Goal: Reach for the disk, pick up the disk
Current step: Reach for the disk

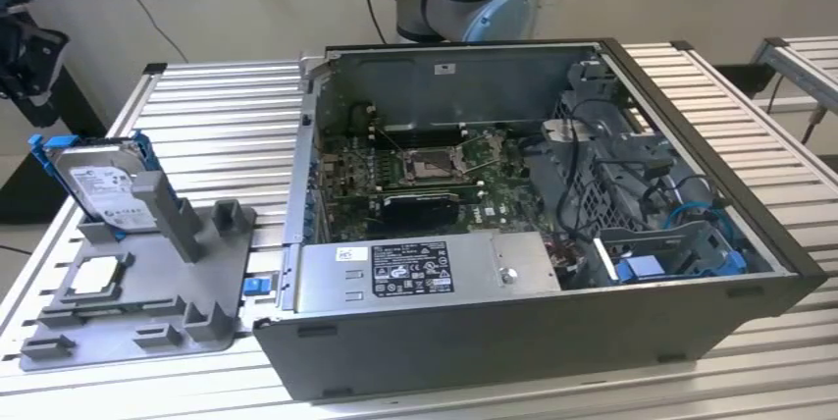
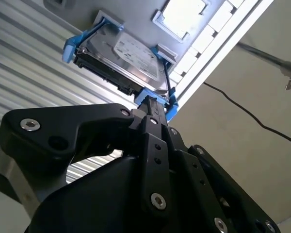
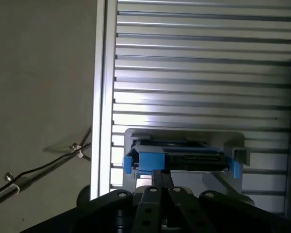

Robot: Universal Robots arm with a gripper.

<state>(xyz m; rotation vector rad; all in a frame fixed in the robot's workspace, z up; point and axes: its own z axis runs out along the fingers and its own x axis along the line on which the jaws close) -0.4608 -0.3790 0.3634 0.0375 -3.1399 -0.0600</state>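
Directly ahead of the gripper [image 3: 162,174] stands the disk [image 3: 189,159]. In the first wrist view its narrow connector end faces the fingers, so its long axis runs away from the gripper, in line with the reach. The 2 fingers are pressed together with nothing between them. Their tips sit just short of that end, close beside the blue bracket [image 3: 145,161] that frames the disk. In the second wrist view the closed tips of the gripper [image 2: 154,103] lie against the bracket's near corner, with the disk's [image 2: 126,51] labelled face slanting away beyond them. Whether metal meets plastic there I cannot tell.

In the exterior view the disk [image 1: 98,184] stands on edge in a slot of the grey fixture [image 1: 196,243], leaning a little, its label face showing to the camera. The fixture rests on the slatted table [image 1: 223,96], just beside the open computer case [image 1: 524,341], which lies toward the exterior view's right. 1 processor chip [image 1: 98,278] lies flat on the same fixture, apart from the disk.

By my judgement the reach is close to complete and the pick-up has not started: the disk sits seated in its slot, unheld.
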